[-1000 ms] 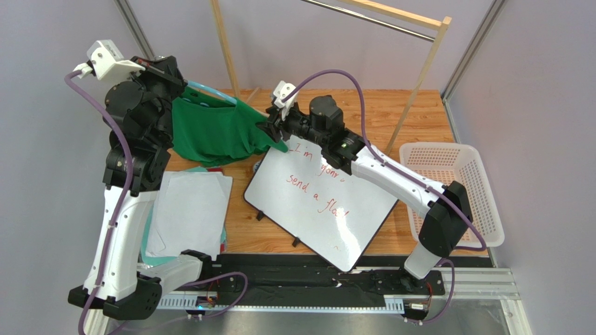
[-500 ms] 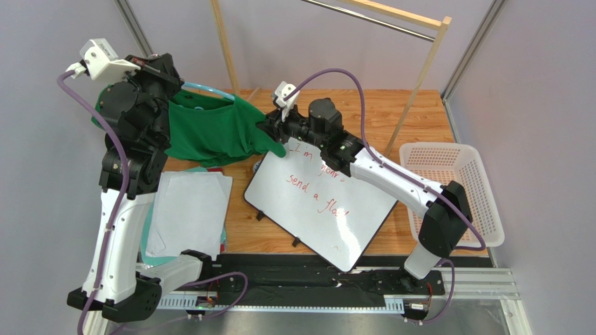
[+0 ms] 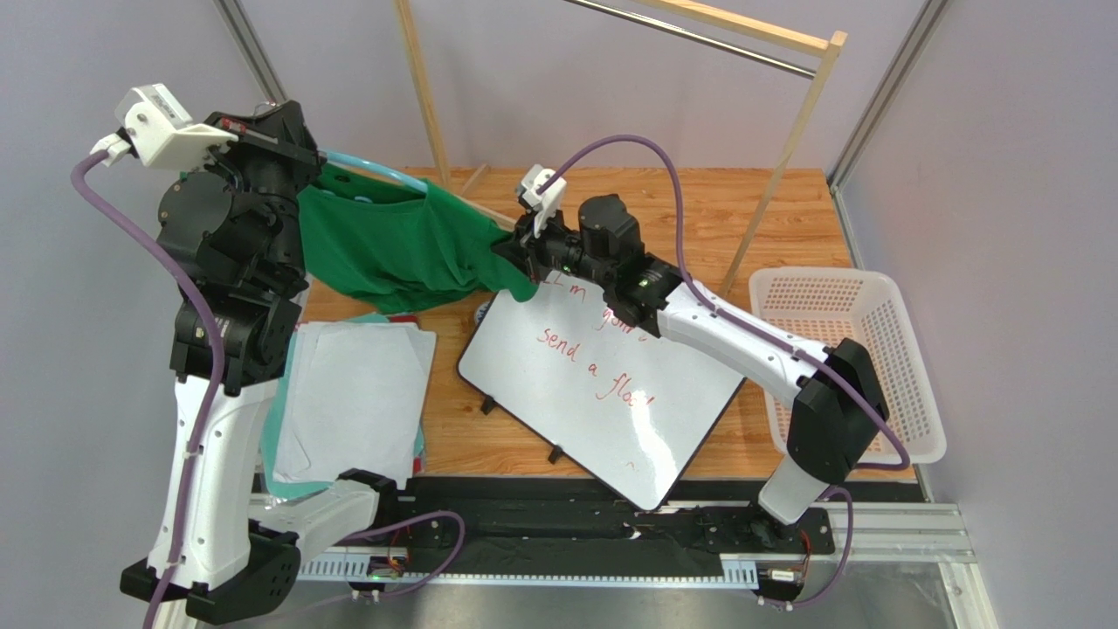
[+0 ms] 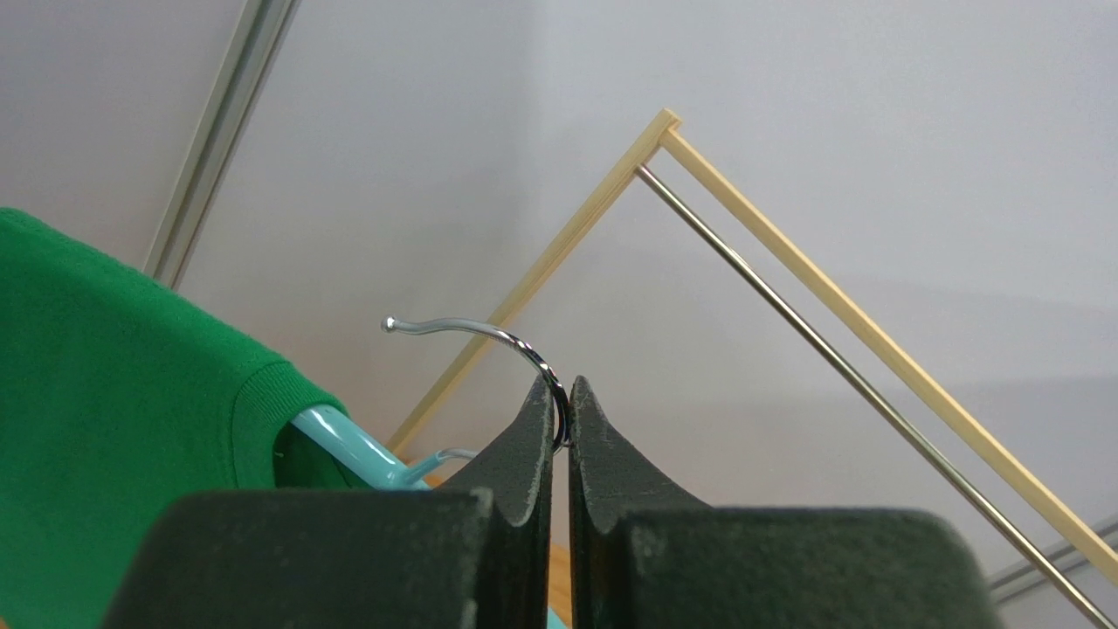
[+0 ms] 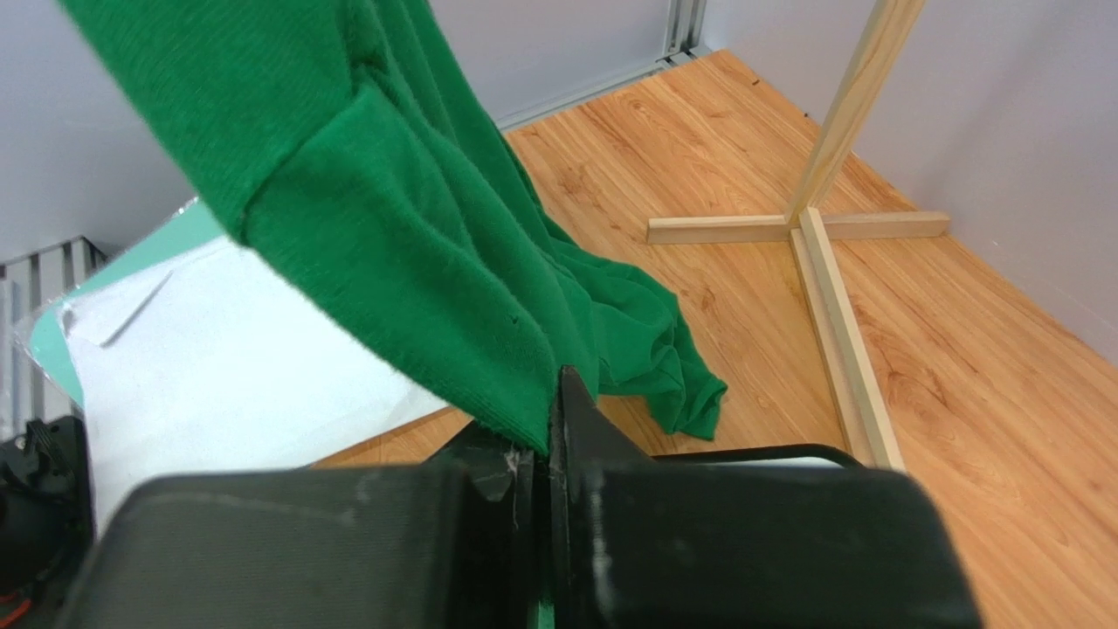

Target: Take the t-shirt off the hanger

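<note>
The green t-shirt (image 3: 394,249) hangs on the light-blue hanger (image 3: 381,168), held up over the table's back left. My left gripper (image 4: 567,400) is shut on the hanger's grey metal hook (image 4: 499,334); the teal arm (image 4: 348,446) runs into the shirt's collar (image 4: 118,433). In the top view the left gripper (image 3: 305,155) sits at the hanger's hook. My right gripper (image 3: 515,249) is shut on the shirt's lower right edge; the cloth (image 5: 381,223) is pinched between its jaws (image 5: 554,393). The shirt is stretched between the two grippers.
A whiteboard (image 3: 604,380) with red writing lies in the middle. White papers over teal sheets (image 3: 348,393) lie at the left. A white basket (image 3: 853,354) stands at the right edge. The wooden rack (image 3: 787,144) with its metal rail stands at the back.
The right gripper has shut on the shirt's edge. The left arm has pulled the hanger up and to the left, drawing the shirt taut.
</note>
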{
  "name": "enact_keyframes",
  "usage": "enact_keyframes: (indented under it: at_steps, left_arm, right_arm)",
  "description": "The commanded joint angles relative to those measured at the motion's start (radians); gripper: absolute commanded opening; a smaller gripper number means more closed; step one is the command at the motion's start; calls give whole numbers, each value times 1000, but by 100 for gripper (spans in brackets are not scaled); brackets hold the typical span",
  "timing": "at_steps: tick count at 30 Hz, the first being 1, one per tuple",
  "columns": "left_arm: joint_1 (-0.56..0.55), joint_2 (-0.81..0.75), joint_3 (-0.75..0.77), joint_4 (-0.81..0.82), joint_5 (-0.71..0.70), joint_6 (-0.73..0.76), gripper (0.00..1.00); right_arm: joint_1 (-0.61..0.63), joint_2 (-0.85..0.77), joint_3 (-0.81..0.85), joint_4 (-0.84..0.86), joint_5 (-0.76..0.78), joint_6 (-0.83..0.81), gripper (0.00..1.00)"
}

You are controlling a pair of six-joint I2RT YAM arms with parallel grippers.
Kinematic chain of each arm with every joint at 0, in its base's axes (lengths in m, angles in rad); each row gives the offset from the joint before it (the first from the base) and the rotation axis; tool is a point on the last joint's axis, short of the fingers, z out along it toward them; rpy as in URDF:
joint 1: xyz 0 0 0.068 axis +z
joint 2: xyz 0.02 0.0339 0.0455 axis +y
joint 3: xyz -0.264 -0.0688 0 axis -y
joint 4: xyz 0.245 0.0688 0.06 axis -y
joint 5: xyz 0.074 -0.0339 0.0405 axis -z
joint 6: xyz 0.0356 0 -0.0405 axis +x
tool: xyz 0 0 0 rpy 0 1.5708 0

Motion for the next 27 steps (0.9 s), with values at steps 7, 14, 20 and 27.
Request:
enact_keyframes:
  at_steps: [7,14,20,27]
  left_arm:
    - [1,-97,-64,160,-140,-58,0]
    - [1,-159,-139,285,-281,-63,0]
    - [1,-166,-137,396,-358,4,0]
    - [1,-162,-137,436,-367,-2,0]
  right_arm:
    - [-4,-111,-133,212,402,234,0]
    - [-32,-126,-173,197,582,334,0]
    - [-73,-173,-248,255,645,394,0]
    - [-110,-195,-264,282,623,393,0]
